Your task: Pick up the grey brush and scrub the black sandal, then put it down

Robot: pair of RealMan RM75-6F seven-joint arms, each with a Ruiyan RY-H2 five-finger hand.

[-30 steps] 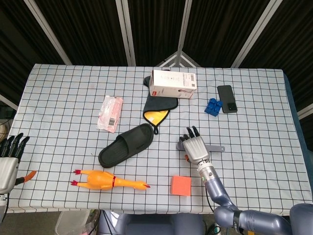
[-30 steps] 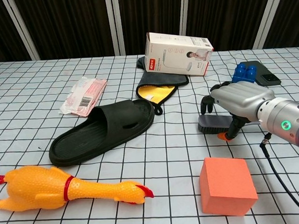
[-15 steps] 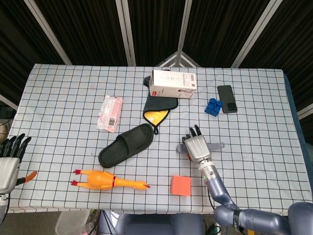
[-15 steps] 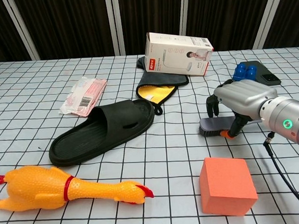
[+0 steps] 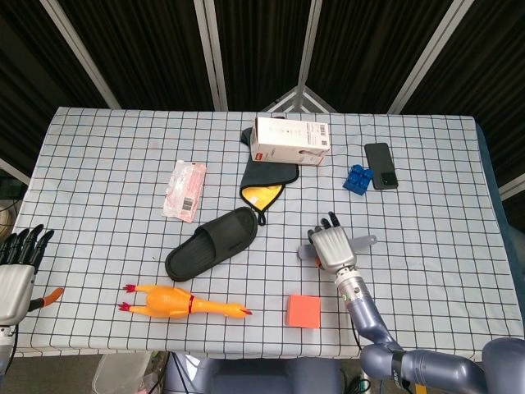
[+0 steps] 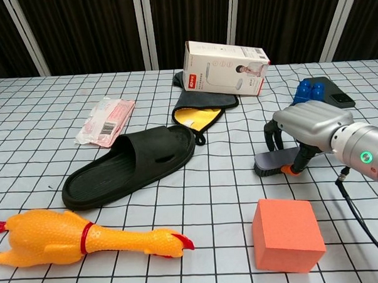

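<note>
the brush is gripped by the right hand, whose fingers are curled over its grey back, with the thumb pressed against the near side. its bristle end looks tilted slightly off the checked cloth, though whether it is fully clear of it cannot be told. in the head view the brush is seen poking out to the right from under the right hand.

the sandal lies sole down on the cloth, well to the left of the brush and apart from it. a rubber chicken is laid near the front edge, and an orange block sits just in front of the right hand.

the left hand is seen only in the head view, over the table's left edge, with fingers spread and nothing held.
</note>
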